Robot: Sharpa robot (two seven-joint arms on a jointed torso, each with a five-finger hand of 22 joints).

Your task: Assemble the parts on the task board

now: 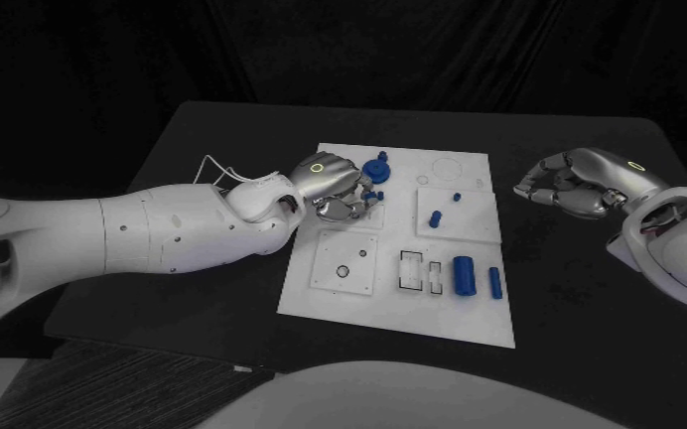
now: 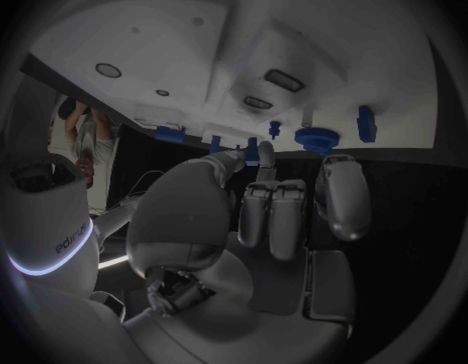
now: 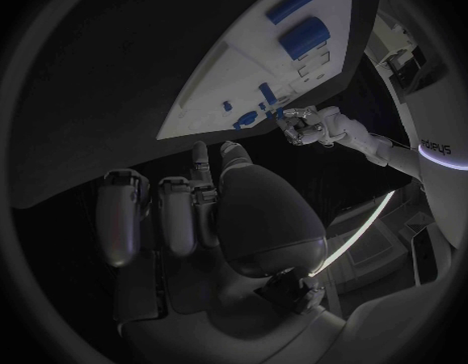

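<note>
Left hand pinches a small blue part over the task board's upper left; right hand, curled empty, hovers right of it.

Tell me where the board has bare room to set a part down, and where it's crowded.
Free: the task board's near edge, below the two blue cylinders and the slotted block; also the far right corner around the faint ring. Crowded: the far left corner, where the left robot hand sits beside the round blue part. The right robot hand hovers over bare black table.
</note>
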